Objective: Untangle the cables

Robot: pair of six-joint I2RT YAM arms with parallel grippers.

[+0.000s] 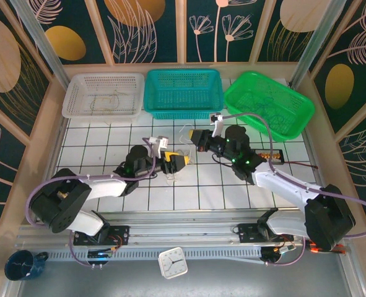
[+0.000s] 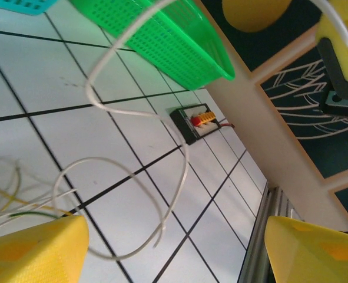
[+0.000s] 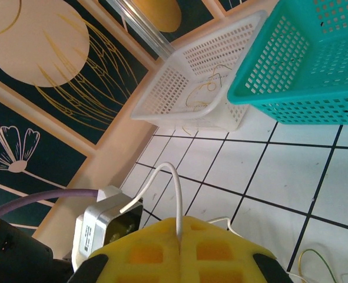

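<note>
1. Above the gridded desk (image 1: 232, 192), a white cable (image 3: 178, 200) is being pinched by the closed right hand (image 3: 179, 236).
2. Just beside it, the left hand (image 2: 176, 242) is being held with fingers (image 2: 38, 247) spread wide.

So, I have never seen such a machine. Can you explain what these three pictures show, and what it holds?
A left arm and a right arm of a robot stand at a tiled table. One picture looks down from above; the other two come from a camera on each wrist. Farther back stand a white basket, a teal basket and a green basket. Thin loose cables lie between the arms. The right gripper is shut on a white cable; the left gripper is open, holding nothing.
</note>
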